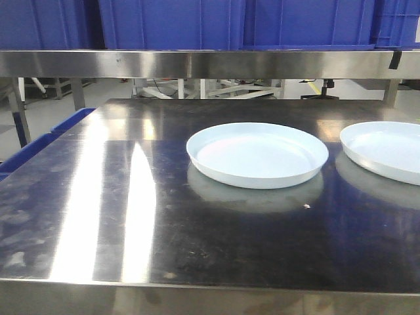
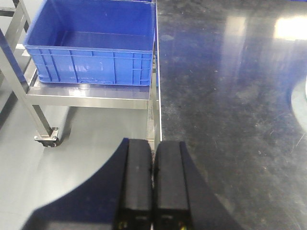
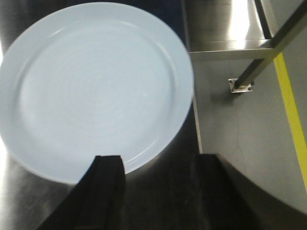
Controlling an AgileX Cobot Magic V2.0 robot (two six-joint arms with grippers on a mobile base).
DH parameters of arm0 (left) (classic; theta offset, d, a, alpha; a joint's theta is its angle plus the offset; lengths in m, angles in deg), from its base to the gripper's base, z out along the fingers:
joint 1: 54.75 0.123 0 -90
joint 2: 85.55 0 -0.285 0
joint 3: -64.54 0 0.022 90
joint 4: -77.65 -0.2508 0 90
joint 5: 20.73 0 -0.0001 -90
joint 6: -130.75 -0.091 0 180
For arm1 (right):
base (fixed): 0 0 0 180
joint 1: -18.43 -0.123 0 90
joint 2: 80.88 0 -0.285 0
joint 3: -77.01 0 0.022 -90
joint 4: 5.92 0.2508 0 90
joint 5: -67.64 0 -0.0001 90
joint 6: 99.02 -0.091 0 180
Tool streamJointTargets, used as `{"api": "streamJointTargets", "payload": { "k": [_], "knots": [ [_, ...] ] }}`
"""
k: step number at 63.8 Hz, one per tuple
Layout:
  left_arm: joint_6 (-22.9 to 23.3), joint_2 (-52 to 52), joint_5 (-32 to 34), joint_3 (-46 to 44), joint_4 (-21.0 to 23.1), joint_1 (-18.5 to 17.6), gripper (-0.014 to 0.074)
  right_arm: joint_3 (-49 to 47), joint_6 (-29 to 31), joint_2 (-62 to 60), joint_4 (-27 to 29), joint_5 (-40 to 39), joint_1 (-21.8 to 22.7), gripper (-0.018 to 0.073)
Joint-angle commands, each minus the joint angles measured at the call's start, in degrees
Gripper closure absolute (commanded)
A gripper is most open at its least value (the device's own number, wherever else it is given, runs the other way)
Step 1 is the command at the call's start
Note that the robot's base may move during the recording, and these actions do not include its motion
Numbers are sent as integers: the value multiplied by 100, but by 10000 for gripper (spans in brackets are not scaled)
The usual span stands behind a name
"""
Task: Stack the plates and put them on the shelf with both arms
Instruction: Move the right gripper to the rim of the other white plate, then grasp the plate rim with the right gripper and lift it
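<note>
Plates on table (image 1: 131, 216): centre plate (image 1: 257, 154) mid-table, second plate (image 1: 384, 149) by table's right edge, apart, unstacked | look: round, shallow, pale blue-white, glossy, low upturned rim | handling (judged): stiff, slick, likely chip-prone; pinch at rim | right claw (image 3: 158, 191): spread wide, empty, over second plate's rim | left claw (image 2: 153, 187): closed, empty, above table's left edge

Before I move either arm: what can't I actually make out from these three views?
Front view: right plate cut off by the frame's right edge; neither arm shows.
Left wrist view: only a pale sliver at the right edge; too little to identify.
Right wrist view: plate blurred, cropped at left; contact with the open right end effector unclear.
Shelf: only its front edge shows; top hidden.
</note>
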Motion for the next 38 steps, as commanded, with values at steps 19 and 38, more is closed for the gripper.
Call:
{"api": "streamJointTargets", "payload": {
  "k": [19, 38],
  "knots": [
    [57, -30, 478, -150, 31, 18, 510, -1367, 19, 1268, -77, -324, 741, 121],
    [57, -30, 478, -150, 31, 18, 510, -2010, 19, 2083, -77, -164, 741, 121]
  ]
}}
